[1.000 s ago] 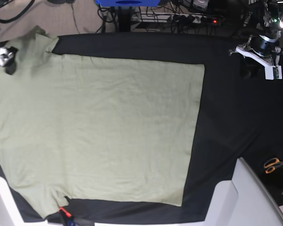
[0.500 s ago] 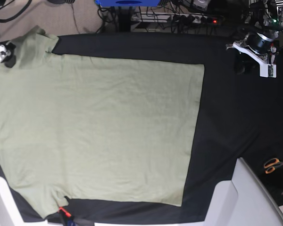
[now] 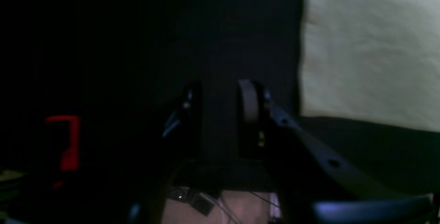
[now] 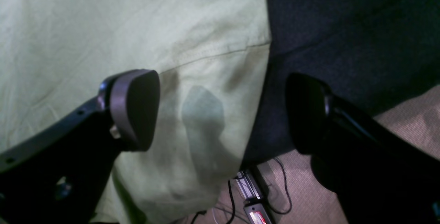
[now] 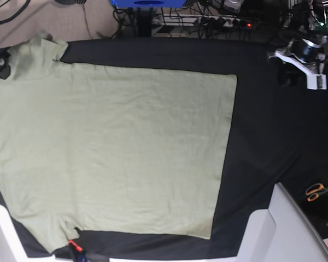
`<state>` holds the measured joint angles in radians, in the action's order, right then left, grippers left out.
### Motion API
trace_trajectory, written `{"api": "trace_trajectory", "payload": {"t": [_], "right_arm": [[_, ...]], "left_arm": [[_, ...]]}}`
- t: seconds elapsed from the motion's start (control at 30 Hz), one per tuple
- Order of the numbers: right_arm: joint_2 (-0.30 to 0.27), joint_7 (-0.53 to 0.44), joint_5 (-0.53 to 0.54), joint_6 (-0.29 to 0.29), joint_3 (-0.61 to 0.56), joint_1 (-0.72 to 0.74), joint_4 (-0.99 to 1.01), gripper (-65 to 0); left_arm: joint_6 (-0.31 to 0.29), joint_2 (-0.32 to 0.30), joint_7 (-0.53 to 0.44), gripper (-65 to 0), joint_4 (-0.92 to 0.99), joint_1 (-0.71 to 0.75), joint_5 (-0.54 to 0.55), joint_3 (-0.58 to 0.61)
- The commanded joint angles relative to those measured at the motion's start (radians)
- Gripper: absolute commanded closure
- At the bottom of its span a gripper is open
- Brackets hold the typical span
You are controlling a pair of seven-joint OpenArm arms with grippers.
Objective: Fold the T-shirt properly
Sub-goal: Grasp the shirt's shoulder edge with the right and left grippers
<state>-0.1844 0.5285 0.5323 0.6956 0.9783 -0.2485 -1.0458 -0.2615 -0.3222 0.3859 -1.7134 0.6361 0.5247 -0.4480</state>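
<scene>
Black cloth (image 5: pixel 262 136) covers the table, and on it the T-shirt (image 5: pixel 115 153) is spread flat, filling the left and middle of the base view. Its straight hem (image 5: pixel 228 158) runs down the middle-right, well apart from the cloth's right edge. One sleeve (image 5: pixel 41 49) is seen at the top left corner, hanging over the table's far edge; the other (image 5: pixel 49 240) lies at the bottom left, beside a small red-tipped object (image 5: pixel 72 244) that cannot be identified. The fabric is lightly creased but not folded anywhere.

The right gripper (image 4: pixel 220 110) is held above the top-left sleeve, right at the table's edge. Its fingers (image 4: pixel 132 107) are spread wide, one over the sleeve's stitched hem (image 4: pixel 220 53) and the other over the black cloth; nothing is held between them, and a shadow is cast on the sleeve below. Cables and a power strip (image 4: pixel 252 200) are seen on the carpet beneath.

The left gripper (image 3: pixel 220 114) is raised at the far right corner of the table, over bare cloth and well apart from the shirt. In the dim wrist view its fingers (image 3: pixel 248 102) are set narrowly, a small gap between them, gripping nothing. A corner of the shirt is seen beyond them at upper right.

Orange-handled scissors (image 5: pixel 317 191) lie on the table at the right.
</scene>
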Motion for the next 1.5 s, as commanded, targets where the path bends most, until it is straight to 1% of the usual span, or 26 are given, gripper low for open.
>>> {"api": "trace_trajectory", "payload": {"t": [0.0, 0.13, 0.23, 0.3, 0.33, 0.37, 0.43, 0.5, 0.53, 0.57, 0.6, 0.63, 0.67, 0.7, 0.73, 0.8, 0.83, 0.9, 0.93, 1.0, 1.13, 1.3, 1.37, 1.47], "right_arm": [[0.004, 0.018, -0.005, 0.003, -0.02, -0.013, -0.014, -50.9], [0.021, 0.018, -0.001, 0.003, -0.104, -0.035, -0.057, -50.7], [0.052, 0.018, -0.004, 0.003, -0.118, -0.036, -0.077, -50.7], [0.053, 0.018, -0.004, 0.003, -0.121, -0.036, -0.072, -48.5], [0.053, 0.018, -0.004, 0.003, -0.123, -0.036, -0.067, -44.9], [0.053, 0.018, -0.004, 0.003, -0.123, -0.036, -0.067, -39.6], [0.053, 0.018, -0.004, 0.003, -0.123, -0.036, -0.066, -26.7], [0.053, 0.018, -0.005, 0.003, -0.123, -0.036, -0.066, -11.1], [0.052, 0.018, -0.005, 0.003, -0.123, -0.036, -0.066, -4.7], [0.052, 0.018, -0.005, 0.003, -0.121, -0.036, -0.064, 0.0], [0.05, 0.018, -0.005, 0.003, -0.121, -0.036, -0.064, -0.2], [0.05, 0.026, -0.005, 0.003, -0.121, -0.036, -0.064, -2.0], [0.049, 0.037, -0.005, 0.003, -0.118, -0.036, -0.064, -2.1], [0.049, 0.043, -0.005, 0.003, -0.118, -0.036, -0.064, -0.8], [0.049, 0.046, -0.005, 0.003, -0.118, -0.036, -0.064, -0.3], [0.049, 0.046, -0.005, 0.003, -0.121, -0.036, -0.064, 0.0], [0.049, 0.046, -0.005, 0.003, -0.121, -0.036, -0.064, 0.0], [0.049, 0.046, -0.005, 0.003, -0.123, -0.036, -0.064, 0.0], [0.047, 0.046, -0.005, 0.003, -0.123, -0.036, -0.066, 0.0], [0.047, 0.046, -0.005, 0.003, -0.123, -0.036, -0.066, 0.0], [0.047, 0.046, -0.005, 0.003, -0.123, -0.036, -0.066, 0.0], [0.047, 0.046, -0.005, 0.003, -0.124, -0.036, -0.066, 0.0], [0.047, 0.046, -0.005, 0.003, -0.124, -0.036, -0.067, 0.0], [0.047, 0.046, -0.005, 0.003, -0.124, -0.036, -0.069, 0.0]], "left_arm": [[-0.002, -0.012, -0.02, -17.4, -0.015, 0.006, 0.008, -0.007], [-0.002, -0.01, -0.02, -17.4, -0.014, -0.006, 0.01, 0.001], [-0.002, 0.024, -0.02, -17.4, -0.012, -0.009, 0.013, -0.005], [-0.002, 0.044, -0.02, -17.4, -0.012, -0.023, 0.01, -0.004], [-0.002, 0.053, -0.02, -17.4, -0.007, -0.031, 0.008, -0.002], [-0.002, 0.064, -0.02, -17.4, 0.009, -0.037, 0.008, -0.002], [-0.002, 0.079, -0.02, -17.4, 0.052, -0.051, 0.012, -0.005], [-0.002, 0.08, -0.02, -17.8, 0.102, -0.077, 0.015, 0.001], [-0.003, 0.082, -0.02, -18.4, 0.123, -0.083, 0.016, 0.004], [-0.003, 0.088, -0.02, -18.6, 0.145, -0.088, 0.016, 0.004], [-0.005, 0.09, -0.02, -18.8, 0.16, -0.092, 0.016, 0.004], [-0.005, 0.093, -0.02, -18.8, 0.168, -0.1, 0.018, 0.005], [-0.005, 0.096, -0.02, -19.3, 0.178, -0.108, 0.018, 0.005], [-0.005, 0.104, -0.02, -21.4, 0.186, -0.114, 0.018, 0.005], [-0.005, 0.113, -0.02, -24.0, 0.194, -0.115, 0.018, 0.005], [-0.008, 0.117, -0.02, -32.9, 0.201, -0.118, 0.018, 0.005], [-0.017, 0.122, -0.02, -36.0, 0.201, -0.127, 0.018, 0.013], [-0.061, 0.128, -0.02, -40.3, 0.21, -0.141, 0.018, 0.042], [-0.086, 0.13, -0.02, -40.8, 0.221, -0.147, 0.018, 0.059], [-0.104, 0.134, -0.02, -40.5, 0.25, -0.154, 0.018, 0.085], [-0.108, 0.173, -0.023, -40.6, 0.321, -0.189, 0.016, 0.124], [-0.109, 0.214, -0.025, -40.6, 0.404, -0.224, 0.015, 0.125], [-0.109, 0.216, -0.021, -40.6, 0.421, -0.243, 0.015, 0.13], [-0.109, 0.217, -0.023, -40.5, 0.441, -0.256, 0.015, 0.18]]}}
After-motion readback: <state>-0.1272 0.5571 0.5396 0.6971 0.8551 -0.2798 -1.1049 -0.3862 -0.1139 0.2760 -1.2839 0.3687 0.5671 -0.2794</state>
